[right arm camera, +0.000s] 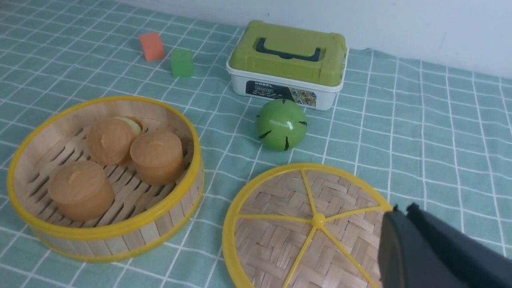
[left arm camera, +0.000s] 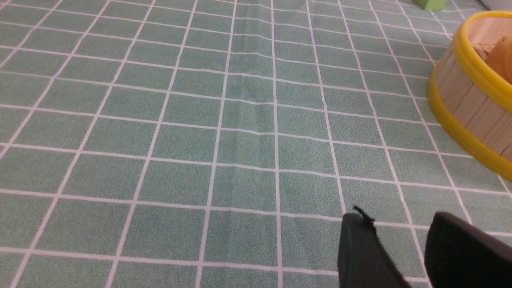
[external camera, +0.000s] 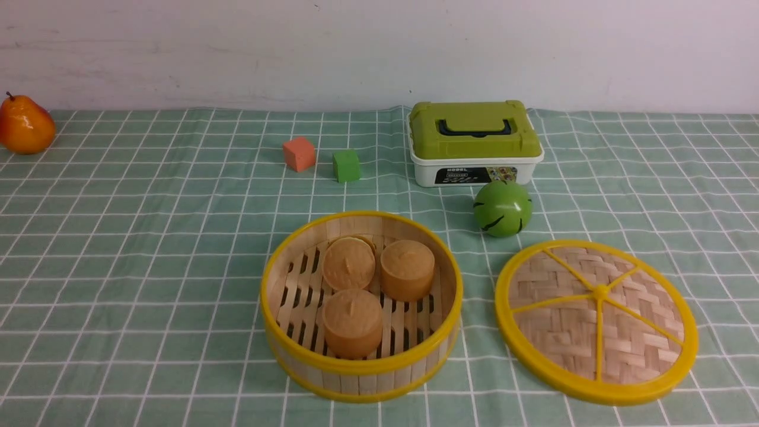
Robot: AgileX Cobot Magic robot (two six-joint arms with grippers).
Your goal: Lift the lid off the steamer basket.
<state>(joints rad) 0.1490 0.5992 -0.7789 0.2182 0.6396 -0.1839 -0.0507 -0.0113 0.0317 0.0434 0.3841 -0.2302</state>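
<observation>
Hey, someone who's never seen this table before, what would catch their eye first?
Probably the open steamer basket, its bright yellow rims circling three brown buns near the middle of the table. Next, its round woven lid, lying flat on the cloth to the basket's right, with yellow spokes meeting at a knob. Behind them, the green-lidded white box stands out, a green ball just in front.

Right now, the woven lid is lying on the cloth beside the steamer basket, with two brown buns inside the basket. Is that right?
Not quite: the front view shows three brown buns inside the steamer basket. The rest holds.
</observation>
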